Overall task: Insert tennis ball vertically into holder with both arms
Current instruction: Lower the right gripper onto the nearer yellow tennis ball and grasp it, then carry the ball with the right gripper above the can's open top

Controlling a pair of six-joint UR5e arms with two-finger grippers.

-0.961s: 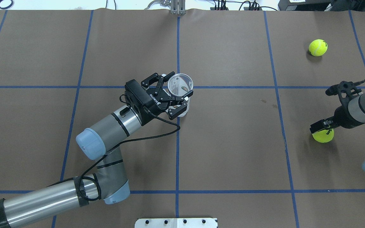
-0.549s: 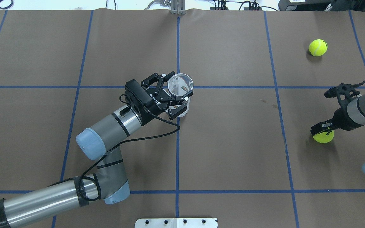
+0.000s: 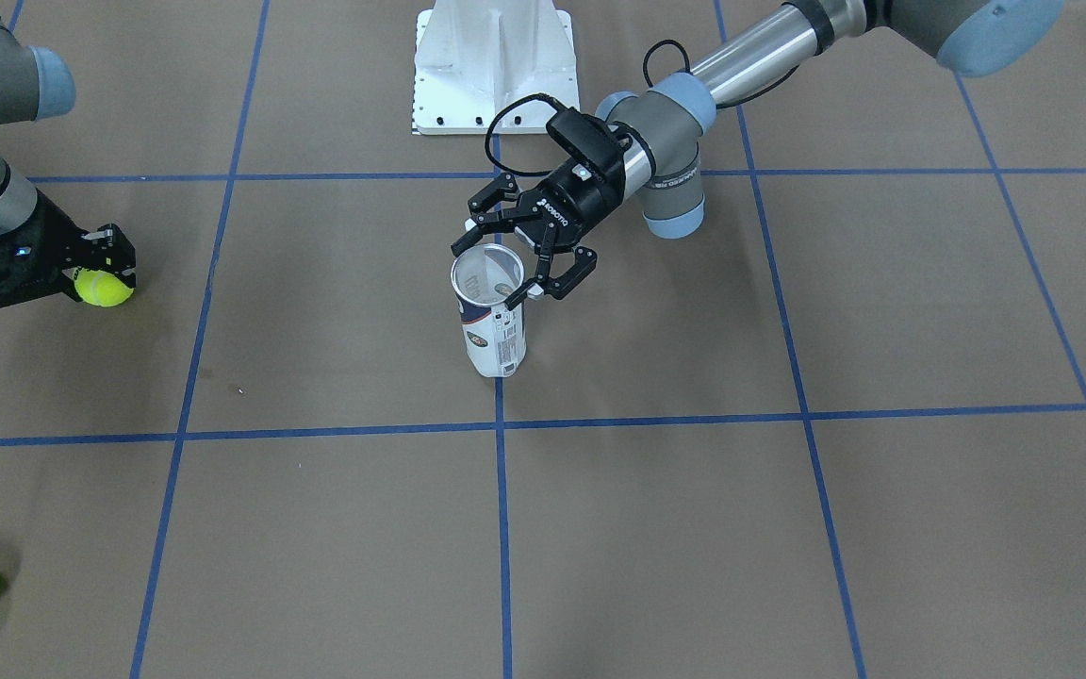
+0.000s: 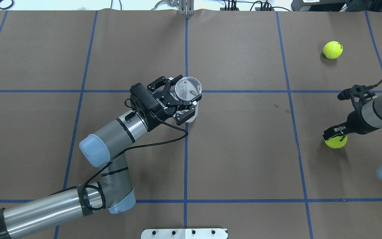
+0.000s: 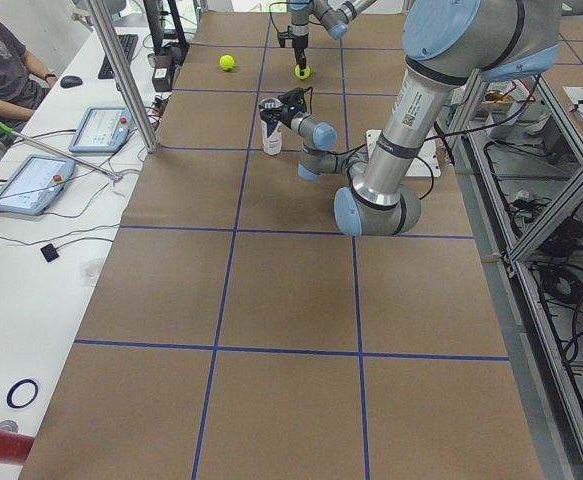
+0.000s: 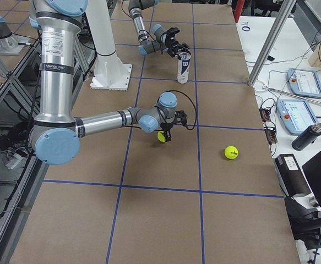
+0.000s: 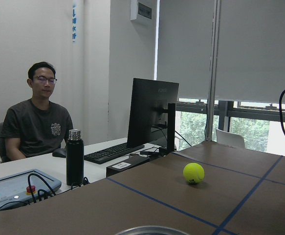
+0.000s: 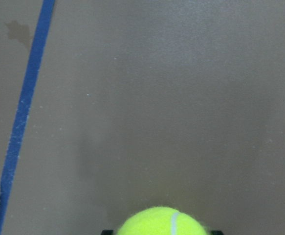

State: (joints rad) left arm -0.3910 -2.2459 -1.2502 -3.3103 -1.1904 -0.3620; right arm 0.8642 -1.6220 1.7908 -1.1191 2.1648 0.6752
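The holder [image 4: 188, 87], a can with a white and navy label, stands upright at the table's centre and also shows in the front view [image 3: 496, 339]. My left gripper [image 4: 189, 87] comes in from the side, its fingers closed on the can near the silver rim. My right gripper [image 4: 335, 134] points down at the table's right side and is shut on a yellow-green tennis ball [image 4: 337, 142], held low over the paper. The ball fills the bottom edge of the right wrist view [image 8: 162, 223]. The front view shows that gripper [image 3: 102, 273] and ball [image 3: 105, 289] at the left.
A second tennis ball [image 4: 332, 49] lies loose at the far right, also in the left wrist view [image 7: 193, 173]. The white robot base [image 3: 494, 66] stands at the near edge. Brown paper with blue tape lines covers the table. A seated person, monitor and bottle are beyond the table.
My right gripper has shifted a little toward the table's centre with the tennis ball in it. The left arm and the holder have not moved.
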